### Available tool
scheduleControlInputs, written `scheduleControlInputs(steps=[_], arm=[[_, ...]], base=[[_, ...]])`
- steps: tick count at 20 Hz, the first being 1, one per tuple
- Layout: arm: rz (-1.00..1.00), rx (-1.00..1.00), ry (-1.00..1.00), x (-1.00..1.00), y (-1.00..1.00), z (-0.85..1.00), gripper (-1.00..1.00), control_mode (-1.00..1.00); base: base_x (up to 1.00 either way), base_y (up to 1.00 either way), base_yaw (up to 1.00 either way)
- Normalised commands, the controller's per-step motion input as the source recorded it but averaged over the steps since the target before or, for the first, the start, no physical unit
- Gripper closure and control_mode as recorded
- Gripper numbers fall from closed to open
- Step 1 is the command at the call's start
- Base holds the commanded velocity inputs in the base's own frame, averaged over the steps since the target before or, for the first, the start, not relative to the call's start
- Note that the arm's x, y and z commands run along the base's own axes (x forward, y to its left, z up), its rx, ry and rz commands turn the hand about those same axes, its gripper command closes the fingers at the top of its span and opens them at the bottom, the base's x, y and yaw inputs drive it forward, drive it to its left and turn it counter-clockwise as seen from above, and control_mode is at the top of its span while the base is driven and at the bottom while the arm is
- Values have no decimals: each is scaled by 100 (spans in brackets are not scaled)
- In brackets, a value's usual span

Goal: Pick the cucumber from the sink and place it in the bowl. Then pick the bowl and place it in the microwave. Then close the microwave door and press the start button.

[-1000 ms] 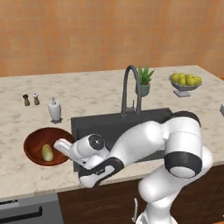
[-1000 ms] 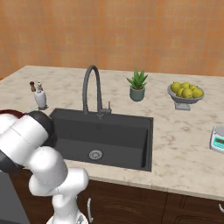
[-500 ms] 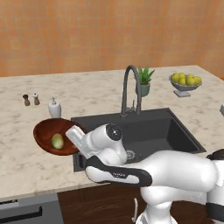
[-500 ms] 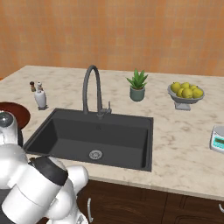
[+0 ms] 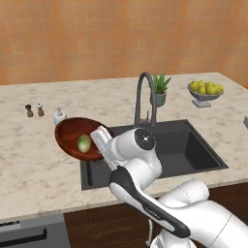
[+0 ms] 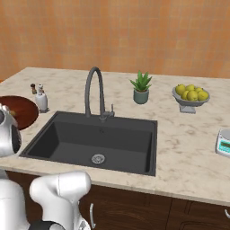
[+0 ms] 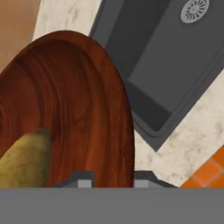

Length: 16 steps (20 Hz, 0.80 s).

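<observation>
Lifting bowl (image 5: 72,137) higher than half second back, now tilted above counter (image 5: 34,169) left of sink (image 5: 184,145). Gripper (image 7: 113,177) clamping bowl rim, jaws narrowly parted, one finger each side. Carrying cucumber (image 5: 84,143) inside bowl, resting near middle.

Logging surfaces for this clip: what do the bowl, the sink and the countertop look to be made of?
Bowl: glossy reddish-brown wood, going by the visible grain rings. Sink: matte dark grey, perhaps composite or stone; its drain looks like steel. Countertop: polished beige stone, mottled like marble or granite.
</observation>
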Motion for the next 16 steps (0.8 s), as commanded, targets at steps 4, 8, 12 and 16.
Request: scheduleControlInputs(steps=[4, 8, 12, 16], arm=[[-23, -4, 18, -15, -56, 90, 100, -100], [-22, -7, 11, -14, -48, 89, 100, -100], [-13, -11, 2, -21, -72, 50, 100, -100], [-10, -11, 0, -19, -95, 40, 100, -100]], base=[[0, 0, 0], [0, 0, 0], [0, 0, 0], [0, 0, 0]])
